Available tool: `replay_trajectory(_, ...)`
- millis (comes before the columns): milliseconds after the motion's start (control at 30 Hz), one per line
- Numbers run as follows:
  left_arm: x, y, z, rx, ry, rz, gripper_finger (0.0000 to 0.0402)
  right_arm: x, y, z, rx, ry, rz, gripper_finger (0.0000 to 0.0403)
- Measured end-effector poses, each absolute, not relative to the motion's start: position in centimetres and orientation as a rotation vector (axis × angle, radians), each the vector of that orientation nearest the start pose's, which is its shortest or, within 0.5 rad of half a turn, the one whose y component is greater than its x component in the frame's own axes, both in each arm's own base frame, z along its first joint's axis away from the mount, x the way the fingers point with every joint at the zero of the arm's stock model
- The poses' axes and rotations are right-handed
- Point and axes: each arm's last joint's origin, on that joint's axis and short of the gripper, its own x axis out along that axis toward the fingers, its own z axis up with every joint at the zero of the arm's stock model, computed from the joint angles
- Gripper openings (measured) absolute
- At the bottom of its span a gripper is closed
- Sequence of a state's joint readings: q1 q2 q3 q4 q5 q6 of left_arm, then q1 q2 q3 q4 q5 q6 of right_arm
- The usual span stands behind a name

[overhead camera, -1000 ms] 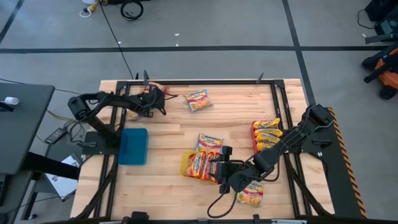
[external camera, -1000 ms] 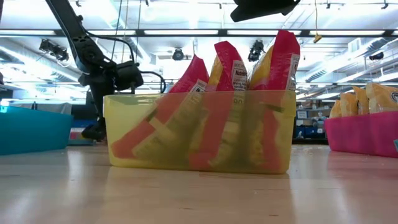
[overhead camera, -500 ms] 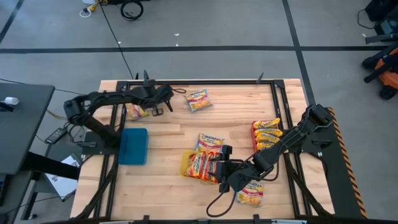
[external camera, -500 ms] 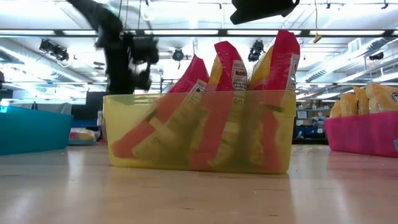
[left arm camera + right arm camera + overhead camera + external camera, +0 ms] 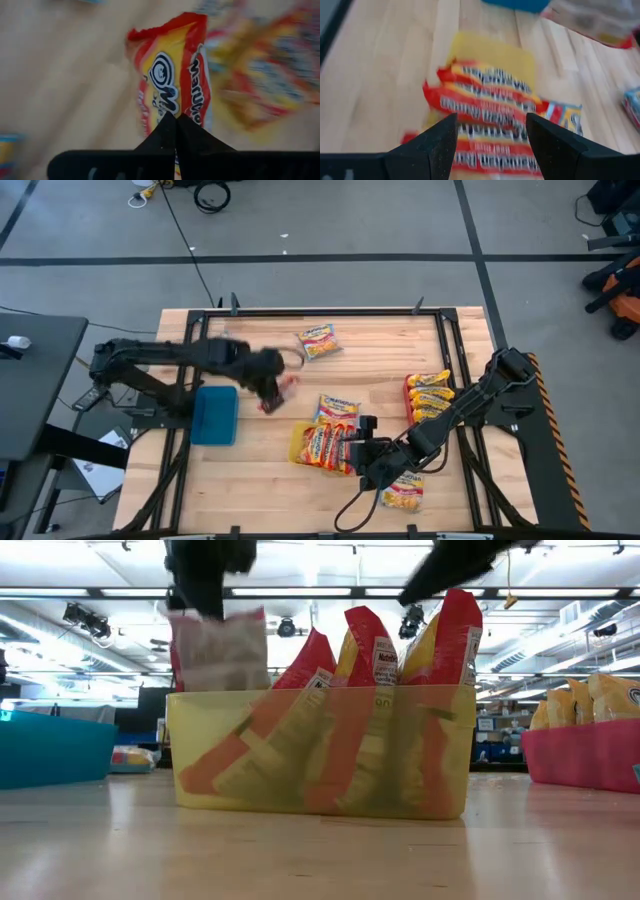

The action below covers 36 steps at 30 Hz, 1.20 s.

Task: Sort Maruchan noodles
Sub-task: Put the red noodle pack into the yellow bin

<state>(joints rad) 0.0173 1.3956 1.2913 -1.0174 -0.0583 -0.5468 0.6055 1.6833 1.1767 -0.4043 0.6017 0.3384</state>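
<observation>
Two arms are over the counter (image 5: 380,350) in the high view. Left tool (image 5: 272,385), centre-left of frame, is pinched shut on a red-edged packet (image 5: 275,395), blurred, just right of the blue tray (image 5: 213,415). Right tool (image 5: 362,452), lower centre, stands with fingers partly open and empty, at the right end of the yellow tray (image 5: 298,445), which holds red-orange packets (image 5: 325,448). One packet (image 5: 318,340) lies loose at upper centre, another (image 5: 337,407) just above the yellow tray, and one (image 5: 404,492) at lower right. The red tray (image 5: 409,395) at right holds yellow-orange packets (image 5: 432,400).

Low view: the held packet (image 5: 220,650) hangs at upper left, above the yellow tray's (image 5: 320,755) rim; red-orange packets (image 5: 365,645) stand upright inside.

Left wrist view: closed fingers (image 5: 172,135) clamp the packet (image 5: 172,85), printed red and yellow; probably the red-orange variant.

Right wrist view: parted fingers (image 5: 432,142) frame the packets (image 5: 485,105) in the yellow tray (image 5: 490,52).
</observation>
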Motion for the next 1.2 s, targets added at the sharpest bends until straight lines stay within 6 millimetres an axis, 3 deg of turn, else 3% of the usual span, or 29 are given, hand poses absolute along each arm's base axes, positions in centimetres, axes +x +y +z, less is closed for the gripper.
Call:
replay_trajectory(267,26.7,-8.6,32.8,-0.686,0.909,0.267,0.0001,28.4,18.5,21.9,-0.244,0.856,-0.115,0.0240)
replay_trajectory(433,26.4,-12.6,33.7,-0.794,0.729,0.249,0.0001,28.3,18.6,21.9,-0.253,0.855,-0.106,0.0240)
replay_trajectory(567,26.6,-13.3,32.6,-0.834,0.714,0.366,0.0002,28.3,18.7,21.9,-0.254,0.855,-0.103,0.0240)
replay_trajectory(767,29.1,-12.8,29.8,-0.850,0.738,0.503,0.0007,28.0,19.1,21.9,-0.254,0.856,-0.087,0.0240)
replay_trajectory(933,31.1,-12.2,28.6,-0.886,0.772,0.467,0.0008,27.7,19.5,21.9,-0.255,0.854,-0.075,0.0240)
replay_trajectory(1200,30.3,-12.6,28.2,-0.892,0.815,0.513,0.0010,27.4,20.0,21.9,-0.238,0.851,-0.070,0.0240)
